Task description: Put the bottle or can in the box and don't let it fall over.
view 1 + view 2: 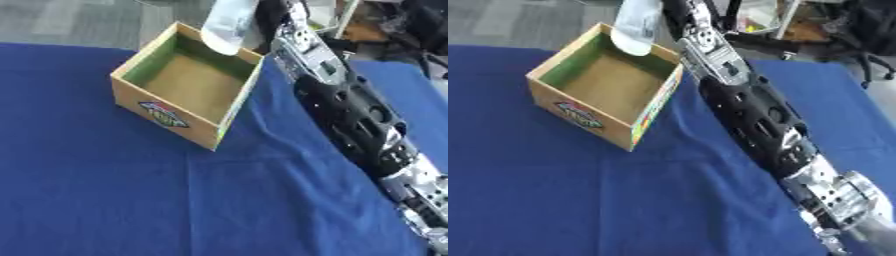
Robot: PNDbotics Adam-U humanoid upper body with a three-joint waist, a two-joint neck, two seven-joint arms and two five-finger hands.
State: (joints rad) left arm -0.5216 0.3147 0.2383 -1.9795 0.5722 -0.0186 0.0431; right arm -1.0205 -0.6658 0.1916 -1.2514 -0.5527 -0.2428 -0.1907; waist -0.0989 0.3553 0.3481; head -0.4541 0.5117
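While the right hand (267, 15) is wrapped around the clear bottle (229, 22), the bottle hangs tilted over the far edge of the open box (171, 107). It looks light, smooth and slippery, so holding it round the middle seems best. No left hand shows.

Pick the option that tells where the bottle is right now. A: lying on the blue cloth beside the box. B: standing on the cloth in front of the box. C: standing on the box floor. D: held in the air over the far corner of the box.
D: the pale bottle hangs above the far rim of the open box, at the end of the right arm.
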